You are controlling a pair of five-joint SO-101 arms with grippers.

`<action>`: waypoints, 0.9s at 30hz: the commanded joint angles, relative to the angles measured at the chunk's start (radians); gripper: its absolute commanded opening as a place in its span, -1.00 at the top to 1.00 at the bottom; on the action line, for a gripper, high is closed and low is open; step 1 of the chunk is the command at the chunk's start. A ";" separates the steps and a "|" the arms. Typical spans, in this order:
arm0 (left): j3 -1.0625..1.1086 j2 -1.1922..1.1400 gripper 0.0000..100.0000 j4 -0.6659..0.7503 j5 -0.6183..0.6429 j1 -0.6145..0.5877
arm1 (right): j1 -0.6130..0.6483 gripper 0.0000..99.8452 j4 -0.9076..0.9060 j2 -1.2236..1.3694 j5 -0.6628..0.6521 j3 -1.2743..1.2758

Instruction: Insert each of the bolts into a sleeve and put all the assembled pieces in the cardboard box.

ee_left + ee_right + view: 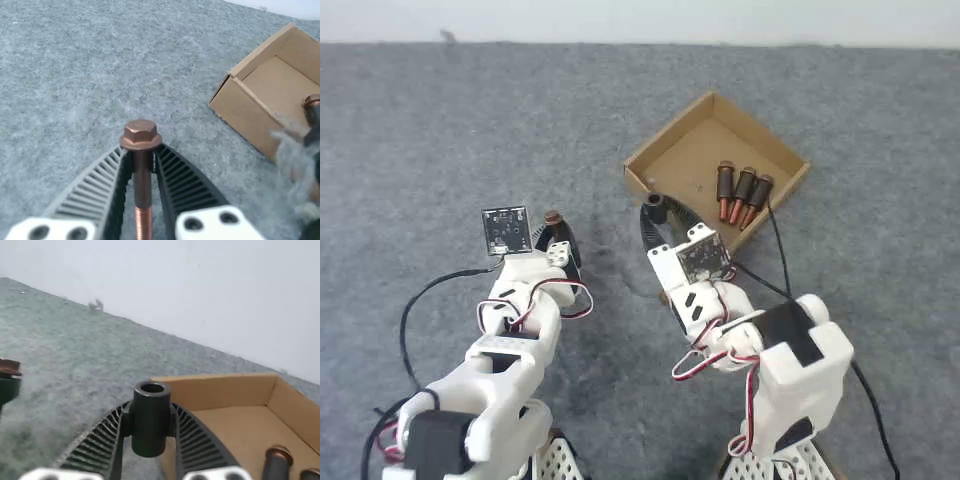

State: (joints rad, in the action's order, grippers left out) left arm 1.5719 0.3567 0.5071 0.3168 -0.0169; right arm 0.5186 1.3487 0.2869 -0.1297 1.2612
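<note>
Bolt [141, 145] pinched in left jaws, sleeve [151, 416] in right jaws — cardboard box [688, 163] nearby holds three assemblies [744, 193].

Left tool [141, 151], right tool [151, 409], both clamped.

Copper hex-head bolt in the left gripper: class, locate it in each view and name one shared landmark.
High view: copper hex-head bolt in the left gripper, left of the brown cardboard box.
Left wrist view: centre, clamped between the gripper's fingers.
Right wrist view: head at the picture's edge.
Shared landmark: the box.
</note>
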 commanded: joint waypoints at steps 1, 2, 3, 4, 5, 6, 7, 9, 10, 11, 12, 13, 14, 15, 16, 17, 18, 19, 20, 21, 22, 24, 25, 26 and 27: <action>-0.001 0.037 0.97 0.074 -0.006 0.000 | 0.051 0.99 0.084 -0.024 0.006 0.048; 0.002 0.037 0.97 0.077 -0.006 0.000 | 0.067 0.99 0.096 -0.031 0.006 0.068; 0.004 0.037 0.97 0.080 -0.006 0.000 | 0.079 0.99 0.107 -0.039 0.006 0.086; 0.004 0.037 0.97 0.080 -0.006 0.000 | 0.087 0.99 0.110 -0.045 0.006 0.103; 0.004 0.037 0.97 0.080 -0.006 0.000 | 0.090 0.99 0.117 -0.051 0.006 0.120; 0.004 0.037 0.97 0.080 -0.006 0.000 | 0.093 0.99 0.127 -0.058 0.006 0.135; 0.004 0.037 0.97 0.080 -0.006 0.000 | 0.093 0.99 0.139 -0.062 0.006 0.150; 0.004 0.037 0.97 0.080 -0.006 0.000 | 0.093 0.99 0.171 -0.070 0.006 0.180; 0.004 0.037 0.97 0.080 -0.006 0.000 | 0.093 0.99 0.188 -0.071 0.006 0.196; 0.004 0.037 0.97 0.080 -0.006 0.000 | 0.093 0.99 0.208 -0.073 0.006 0.215; 0.004 0.037 0.97 0.080 -0.006 0.000 | 0.093 0.99 0.228 -0.073 0.006 0.233; 0.004 0.037 0.97 0.080 -0.006 0.000 | 0.093 0.99 0.249 -0.073 0.006 0.253; 0.004 0.037 0.97 0.080 -0.006 0.000 | 0.093 0.99 0.269 -0.073 0.006 0.273; 0.004 0.037 0.97 0.080 -0.006 0.000 | 0.093 0.99 0.289 -0.073 0.006 0.293; 0.004 0.037 0.97 0.080 -0.006 0.000 | 0.094 0.99 0.309 -0.073 0.006 0.316; 0.004 0.037 0.97 0.080 -0.006 0.000 | 0.094 0.99 0.326 -0.073 0.006 0.338; 0.004 0.037 0.97 0.080 -0.006 0.000 | 0.099 0.99 0.344 -0.073 0.008 0.361; 0.004 0.037 0.97 0.080 -0.006 0.000 | 0.111 0.99 0.358 -0.070 0.008 0.382; 0.004 0.037 0.97 0.080 -0.006 0.000 | 0.117 0.99 0.352 -0.065 0.008 0.384; 0.005 0.037 0.97 0.080 -0.006 0.000 | 0.117 0.99 0.338 -0.064 0.008 0.381; 0.007 0.037 0.97 0.081 -0.006 0.000 | 0.117 0.99 0.332 -0.064 0.008 0.381; 0.024 0.043 0.97 0.112 -0.006 0.002 | 0.120 0.99 0.323 -0.064 0.008 0.381; 0.033 0.043 0.97 0.141 -0.006 0.005 | 0.120 0.99 0.321 -0.062 0.008 0.381; 0.038 0.038 0.97 0.175 -0.005 0.006 | 0.122 0.99 0.320 -0.062 0.008 0.381; 0.041 0.037 0.97 0.199 -0.003 0.006 | 0.124 0.99 0.311 -0.062 0.008 0.381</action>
State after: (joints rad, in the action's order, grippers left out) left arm 1.6134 0.3567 0.5946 0.3168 -0.0138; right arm 0.6352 1.6632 0.2716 -0.1266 1.6126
